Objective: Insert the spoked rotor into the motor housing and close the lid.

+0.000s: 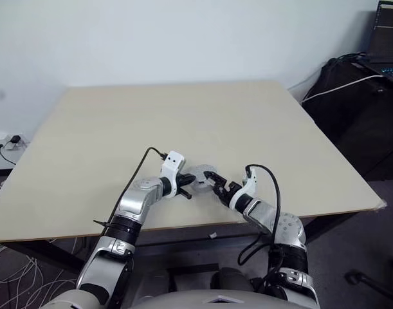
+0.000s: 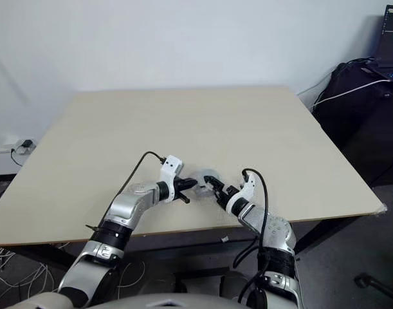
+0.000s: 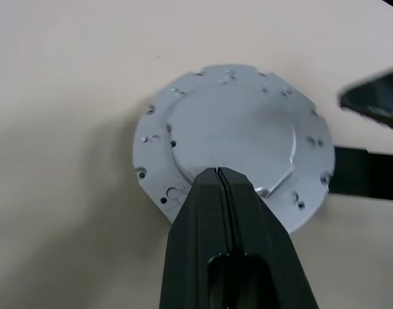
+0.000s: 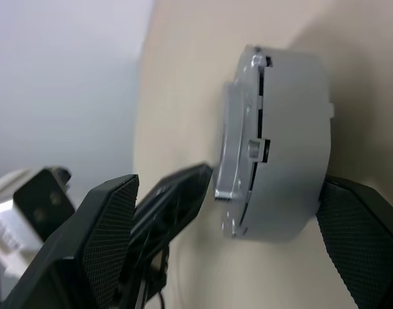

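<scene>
A grey round motor housing (image 4: 292,129) sits on the table near its front edge, with the silvery lid (image 3: 228,129) lying on top of it; in the left eye view the stack (image 1: 201,174) shows between both hands. My left gripper (image 3: 219,172) is shut, its tips resting on the lid's top face. My right gripper (image 4: 228,190) stands open around the housing's side, one finger (image 4: 363,238) close against the wall and the other finger (image 4: 106,244) apart from it. The spoked rotor is hidden.
The beige table (image 1: 183,122) stretches far beyond the housing. Its front edge (image 1: 183,226) runs just under my wrists. A dark bag with a laptop (image 1: 376,58) stands off the right side, and cables (image 1: 6,145) lie off the left.
</scene>
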`<state>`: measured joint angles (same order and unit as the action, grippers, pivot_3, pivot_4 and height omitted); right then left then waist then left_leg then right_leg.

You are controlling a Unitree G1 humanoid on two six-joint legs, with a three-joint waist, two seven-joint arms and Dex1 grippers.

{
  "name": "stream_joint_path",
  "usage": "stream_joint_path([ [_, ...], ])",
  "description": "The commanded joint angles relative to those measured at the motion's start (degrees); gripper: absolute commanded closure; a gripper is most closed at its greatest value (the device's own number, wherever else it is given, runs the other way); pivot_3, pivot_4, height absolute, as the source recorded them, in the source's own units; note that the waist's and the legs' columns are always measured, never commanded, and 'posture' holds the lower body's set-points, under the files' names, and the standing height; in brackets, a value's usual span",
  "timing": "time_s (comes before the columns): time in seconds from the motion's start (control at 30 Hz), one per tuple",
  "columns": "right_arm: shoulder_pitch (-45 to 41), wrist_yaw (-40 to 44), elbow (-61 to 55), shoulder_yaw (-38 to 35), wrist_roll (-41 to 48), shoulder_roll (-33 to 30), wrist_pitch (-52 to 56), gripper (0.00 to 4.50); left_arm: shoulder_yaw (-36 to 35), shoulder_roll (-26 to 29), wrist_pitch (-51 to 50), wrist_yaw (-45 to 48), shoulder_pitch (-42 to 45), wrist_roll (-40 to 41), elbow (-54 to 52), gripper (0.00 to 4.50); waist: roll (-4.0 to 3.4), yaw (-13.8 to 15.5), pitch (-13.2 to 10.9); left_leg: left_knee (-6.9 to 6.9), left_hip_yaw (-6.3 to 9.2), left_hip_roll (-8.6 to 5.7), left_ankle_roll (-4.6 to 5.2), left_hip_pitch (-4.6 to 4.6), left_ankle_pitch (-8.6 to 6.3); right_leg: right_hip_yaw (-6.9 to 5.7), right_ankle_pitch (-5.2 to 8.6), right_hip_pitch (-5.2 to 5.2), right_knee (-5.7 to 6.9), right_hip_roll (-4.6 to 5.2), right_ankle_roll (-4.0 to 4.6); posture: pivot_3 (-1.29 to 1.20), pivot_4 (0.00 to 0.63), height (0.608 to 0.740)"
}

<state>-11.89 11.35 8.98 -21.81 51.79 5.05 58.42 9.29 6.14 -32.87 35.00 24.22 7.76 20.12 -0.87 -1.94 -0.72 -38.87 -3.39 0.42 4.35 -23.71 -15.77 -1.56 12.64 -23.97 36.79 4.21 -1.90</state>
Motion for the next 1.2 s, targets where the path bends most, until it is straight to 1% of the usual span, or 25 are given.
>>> stream_joint_path([
  [0.03,-2.42,3.91,-3.53,2.70,4.87,3.03,1.37,0.04,2.10,-0.72,-1.13,0.52,-1.04,-0.32,1.60,4.50,0.00,-0.08,0.00,0.00,0.00,0.00,0.00,0.00,0.00,0.00,0.00,0.00,0.01,0.00,0.00,0.00,0.000,0.740],
  [0.2,-2.91,0.45,-1.34,1.69,1.71,4.16,-2.69,0.04,2.13,-0.72,-1.20,0.56,-1.13,-0.34,1.48,4.50,0.00,-0.04,0.00,0.00,0.00,0.00,0.00,-0.02,0.00,0.00,0.00,-0.02,-0.01,-0.01,0.00,0.00,0.000,0.740],
  [0.4,-3.02,-0.41,-0.98,2.09,1.57,4.33,-3.28,0.04,2.09,-0.71,-1.36,0.57,-1.06,-0.36,1.53,4.50,0.00,0.06,0.00,0.01,-0.01,-0.01,0.00,-0.07,0.00,0.00,0.01,-0.05,-0.06,-0.01,0.01,0.00,0.000,0.740],
  [0.43,-3.03,-0.41,-0.98,2.17,1.60,4.28,-3.19,0.42,2.08,-0.72,-1.36,0.56,-1.03,-0.35,1.57,4.50,0.00,0.07,0.00,0.01,-0.01,-0.01,0.00,-0.07,0.00,0.00,0.01,-0.05,-0.06,-0.01,0.01,0.00,0.000,0.740],
  [0.53,-2.99,-0.43,-1.24,2.20,2.11,4.28,-2.67,1.18,2.04,-0.73,-1.29,0.54,-0.91,-0.34,1.78,4.50,0.00,0.13,0.00,0.01,-0.01,-0.01,0.00,-0.07,0.00,0.00,0.01,-0.05,-0.05,0.01,0.01,0.00,0.000,0.740],
  [0.67,-2.69,-0.52,-2.21,2.35,2.93,4.06,-1.47,2.44,1.95,-0.76,-1.24,0.57,-0.81,-0.33,1.96,4.50,-0.01,0.28,0.00,0.01,-0.01,-0.01,0.00,-0.06,0.00,-0.02,0.01,-0.05,-0.05,0.03,0.01,0.00,0.000,0.740],
  [0.7,-2.47,-0.66,-2.48,2.41,3.06,4.05,-1.12,2.81,1.92,-0.80,-1.21,0.58,-0.82,-0.33,2.00,4.50,0.00,0.32,0.00,0.01,0.00,-0.01,0.00,-0.06,0.00,-0.02,0.01,-0.04,-0.04,0.03,0.01,0.00,0.000,0.740],
  [0.73,-2.16,-0.82,-2.80,2.47,3.22,4.04,-0.71,3.07,1.89,-0.83,-1.18,0.58,-0.85,-0.35,2.02,4.50,0.00,0.33,0.00,0.01,-0.01,-0.02,0.00,-0.06,0.00,-0.02,0.01,-0.04,-0.05,0.04,0.01,0.00,0.000,0.740],
  [0.77,-1.96,-0.95,-2.99,2.51,3.35,4.04,-0.44,3.17,1.86,-0.86,-1.16,0.58,-0.86,-0.37,2.05,4.50,0.00,0.26,0.00,0.01,-0.01,-0.02,0.00,-0.08,0.00,-0.03,0.01,-0.05,-0.04,0.04,0.01,0.00,0.000,0.740],
  [0.97,0.33,-1.47,-4.99,3.13,3.44,3.97,2.51,3.17,1.65,-0.90,-1.11,0.55,-0.93,-0.41,2.08,4.50,0.00,0.40,0.00,0.05,-0.01,-0.02,0.00,-0.12,0.00,-0.02,0.02,-0.12,-0.05,0.04,0.03,0.00,0.000,0.740],
  [1.2,0.19,-2.15,-4.87,2.26,3.12,4.29,2.00,3.17,1.60,-1.12,-1.02,0.53,-0.83,-0.42,2.18,4.50,0.00,0.41,0.00,0.05,-0.01,-0.03,0.00,-0.11,0.00,-0.03,0.02,-0.12,-0.03,0.05,0.03,0.00,0.000,0.740],
])
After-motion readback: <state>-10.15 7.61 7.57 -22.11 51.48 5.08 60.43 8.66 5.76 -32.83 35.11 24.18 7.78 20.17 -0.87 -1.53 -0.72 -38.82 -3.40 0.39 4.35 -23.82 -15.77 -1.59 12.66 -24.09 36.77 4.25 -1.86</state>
